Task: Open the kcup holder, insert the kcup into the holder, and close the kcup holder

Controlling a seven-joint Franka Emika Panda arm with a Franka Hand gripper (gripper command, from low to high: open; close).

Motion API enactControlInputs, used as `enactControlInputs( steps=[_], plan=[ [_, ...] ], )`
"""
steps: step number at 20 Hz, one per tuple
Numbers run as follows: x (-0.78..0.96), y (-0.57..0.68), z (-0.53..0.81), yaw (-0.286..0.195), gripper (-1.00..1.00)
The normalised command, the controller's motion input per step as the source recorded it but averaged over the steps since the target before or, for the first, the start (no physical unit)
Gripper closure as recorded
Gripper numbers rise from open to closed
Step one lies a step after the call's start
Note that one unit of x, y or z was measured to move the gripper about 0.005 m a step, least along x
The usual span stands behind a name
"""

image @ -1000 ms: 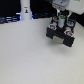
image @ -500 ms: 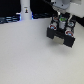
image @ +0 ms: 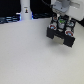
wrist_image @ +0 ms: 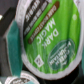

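Item: kcup holder (image: 61, 35), a black boxy unit standing on the white table (image: 30, 55) toward the exterior view's right, at the far side. Its upper part is crowded with my arm, so the drawer fronts do not read clearly at this size; whether a drawer is pulled out, I cannot tell.

Item: kcup (wrist_image: 47, 37). In the wrist view its green foil lid with a white rim fills nearly the whole picture, tilted, with white lettering reading "DARK MAGIC" across it. In the exterior view a small green-topped spot shows at the top of the holder, directly under my wrist, at about (image: 62, 23).

Item: my gripper (image: 62, 22), hanging over the holder's top from a white wrist housing at the picture's far right edge. My jaws are lost among dark shapes there, and the wrist view is filled by the lid, so I cannot tell whether they are spread or closed on anything.

Item: white bottle-like post (image: 25, 9) with a black mark, upright at the far left of the table, well apart from the holder.
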Motion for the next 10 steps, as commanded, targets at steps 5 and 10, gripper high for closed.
enactControlInputs(
  steps=[5, 10],
  plan=[
    [0.06, 0.11, -0.07, 0.060, 1.00],
    [0.09, 0.07, 0.21, 0.084, -1.00]
  ],
)
